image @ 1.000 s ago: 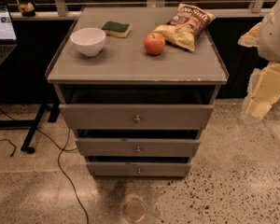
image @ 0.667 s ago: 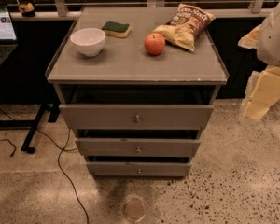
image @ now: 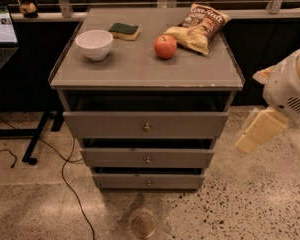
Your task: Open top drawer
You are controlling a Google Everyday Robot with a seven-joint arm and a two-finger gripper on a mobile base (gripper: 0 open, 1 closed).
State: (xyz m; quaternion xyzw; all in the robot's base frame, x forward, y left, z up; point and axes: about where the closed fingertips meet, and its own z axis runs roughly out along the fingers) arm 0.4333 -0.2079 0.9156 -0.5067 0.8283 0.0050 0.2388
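Observation:
The top drawer [image: 105, 125] is the widest grey front of the cabinet, with a small round metal knob [image: 147, 127] at its centre. A dark gap shows between its upper edge and the cabinet top, and the front stands a little forward of the frame. My gripper [image: 260, 130] is the cream-coloured end of the arm at the right side of the camera view. It hangs to the right of the cabinet at about the top drawer's height, apart from the drawer and the knob.
Two narrower drawers, middle [image: 115, 158] and bottom [image: 120, 181], sit below. On the cabinet top [image: 135, 66] are a white bowl [image: 94, 44], a green sponge [image: 124, 30], a red apple [image: 165, 47] and a chip bag [image: 200, 25]. A laptop [image: 0, 34] and desk leg [image: 37, 139] stand left; a cable [image: 70, 184] lies on the floor.
The cream end of the arm has moved down and to the left, closer to the cabinet's right side. The drawers and the things on top have not moved.

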